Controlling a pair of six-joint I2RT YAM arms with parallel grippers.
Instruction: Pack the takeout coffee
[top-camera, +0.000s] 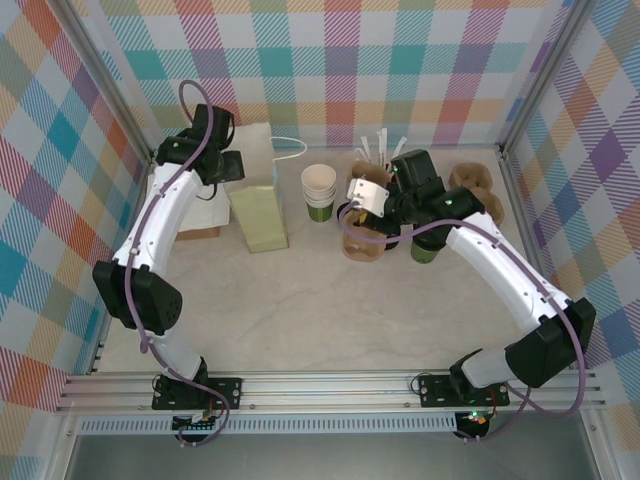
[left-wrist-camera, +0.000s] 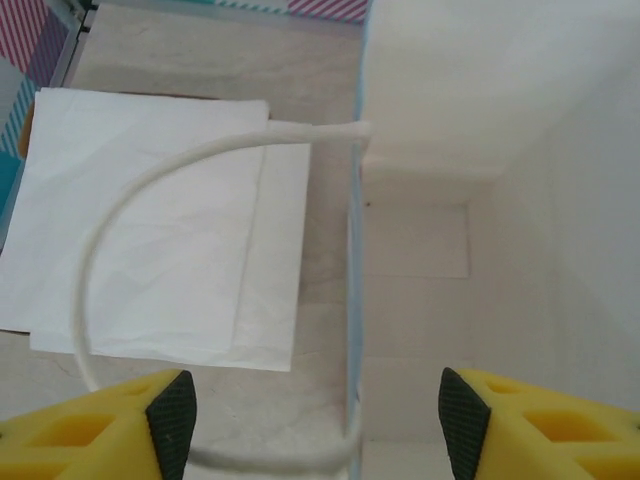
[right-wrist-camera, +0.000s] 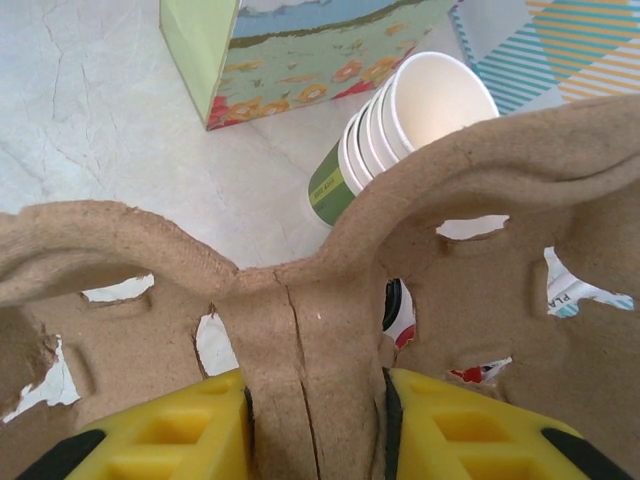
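Note:
The takeout coffee (top-camera: 425, 250), a green cup with a dark top, stands on the table half hidden under my right forearm. My right gripper (top-camera: 362, 200) (right-wrist-camera: 315, 420) is part open around the middle rib of a brown pulp cup tray (top-camera: 358, 240) (right-wrist-camera: 300, 330), just right of a stack of open pale green cups (top-camera: 319, 190) (right-wrist-camera: 400, 120). My left gripper (top-camera: 222, 160) (left-wrist-camera: 315, 415) is open over the top of an upright green paper bag (top-camera: 258, 205) (left-wrist-camera: 480, 200). Its fingers straddle the bag's left wall and white cord handle (left-wrist-camera: 100, 260).
A red cup of white sticks (top-camera: 378, 152) stands at the back, with more brown trays (top-camera: 470, 180) to its right. White paper sheets (left-wrist-camera: 150, 220) lie left of the bag. Metal frame rails and checked walls close in the table on all sides.

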